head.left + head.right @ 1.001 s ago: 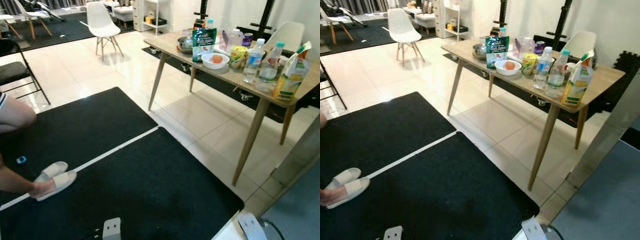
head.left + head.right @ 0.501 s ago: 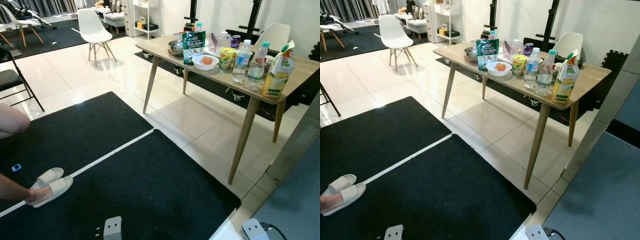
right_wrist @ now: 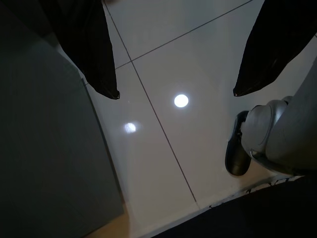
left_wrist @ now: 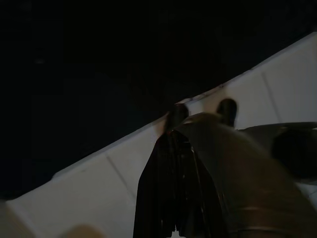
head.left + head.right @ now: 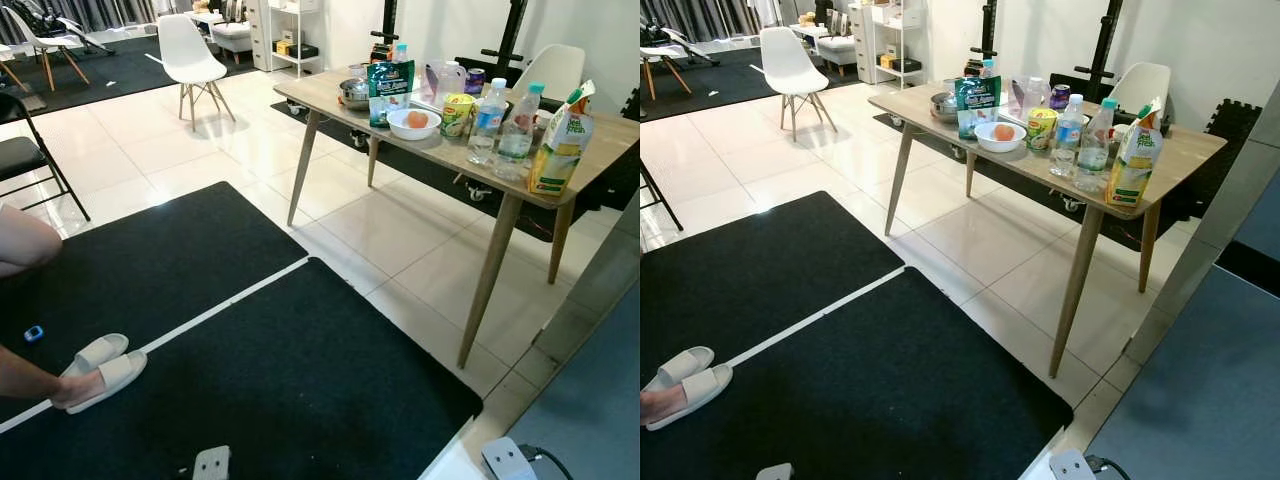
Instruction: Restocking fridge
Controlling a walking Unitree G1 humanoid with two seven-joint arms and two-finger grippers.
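Your groceries sit on the counter [image 5: 600, 140] ahead: juice carton [image 5: 558, 140] at the near right corner, two water bottles [image 5: 487, 120] beside it, bowl [image 5: 413, 123] further along. Your right gripper [image 3: 176, 91] hangs over floor tiles, fingers spread wide; left gripper [image 4: 200, 111] is too dark, I cannot tell.

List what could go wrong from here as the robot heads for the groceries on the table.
The juice carton stands at the table's near corner, beside two water bottles; a bump or careless reach could topple them. A person's slippered foot rests on the black mat, close to any walking path. The right hand hangs open over the tiled floor, so nothing is gripped yet.
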